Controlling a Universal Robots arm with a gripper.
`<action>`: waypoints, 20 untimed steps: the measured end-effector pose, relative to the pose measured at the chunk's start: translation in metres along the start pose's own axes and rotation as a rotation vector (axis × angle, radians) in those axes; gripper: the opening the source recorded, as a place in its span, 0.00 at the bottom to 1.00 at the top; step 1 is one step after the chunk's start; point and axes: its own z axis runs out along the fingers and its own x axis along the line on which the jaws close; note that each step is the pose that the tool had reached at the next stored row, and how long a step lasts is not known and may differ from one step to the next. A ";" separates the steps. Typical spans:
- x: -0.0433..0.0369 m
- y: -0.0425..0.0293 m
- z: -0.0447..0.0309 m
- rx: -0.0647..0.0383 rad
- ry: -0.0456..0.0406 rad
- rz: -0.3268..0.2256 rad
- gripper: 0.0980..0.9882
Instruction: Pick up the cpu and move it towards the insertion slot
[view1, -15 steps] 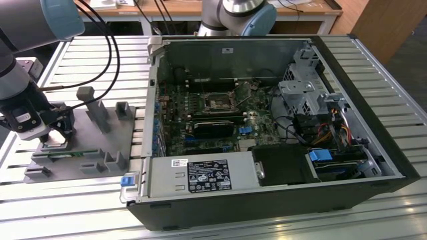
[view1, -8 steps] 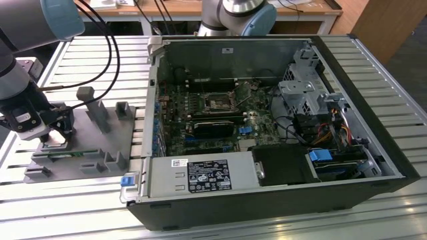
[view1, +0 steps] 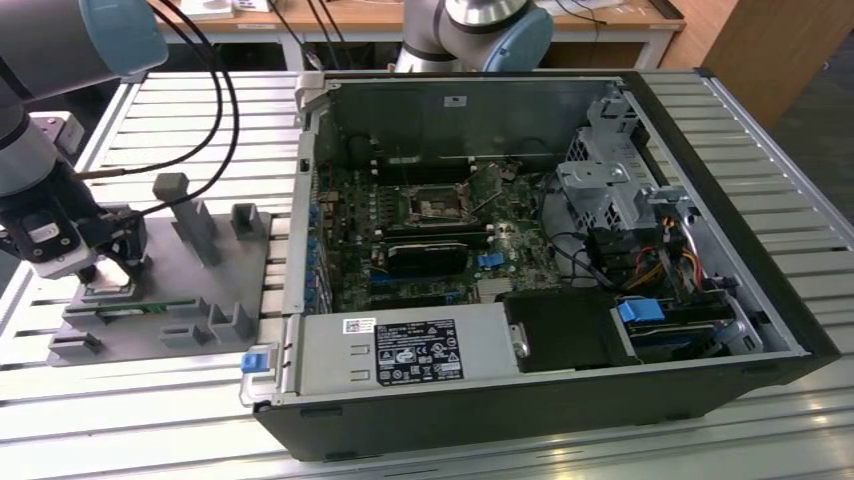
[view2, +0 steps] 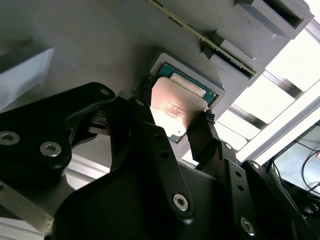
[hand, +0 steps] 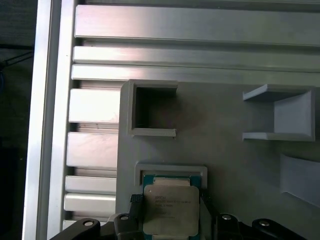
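- The hand (view2: 176, 101) grips the chip (hand: 170, 210) by two edges, at its pocket in the tray (hand: 225, 170): pick-up step, I think.
- The socket (view1: 437, 207) lies well apart from the tray; carrying needs a level hold.

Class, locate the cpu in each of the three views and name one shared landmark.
Exterior view: cpu at the exterior view's left, under the hand, on the grey tray.
First wrist view: cpu in the tray's square recess, between the hand's fingers.
Second wrist view: cpu, same recess, fingers at its edges.
Shared landmark: grey tray.
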 end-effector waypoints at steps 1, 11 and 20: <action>0.0000 0.0001 -0.0010 0.000 -0.0001 0.000 0.49; 0.0001 0.0004 -0.0075 -0.001 -0.0002 0.000 0.49; 0.0001 0.0005 -0.0114 -0.001 -0.0001 0.000 0.49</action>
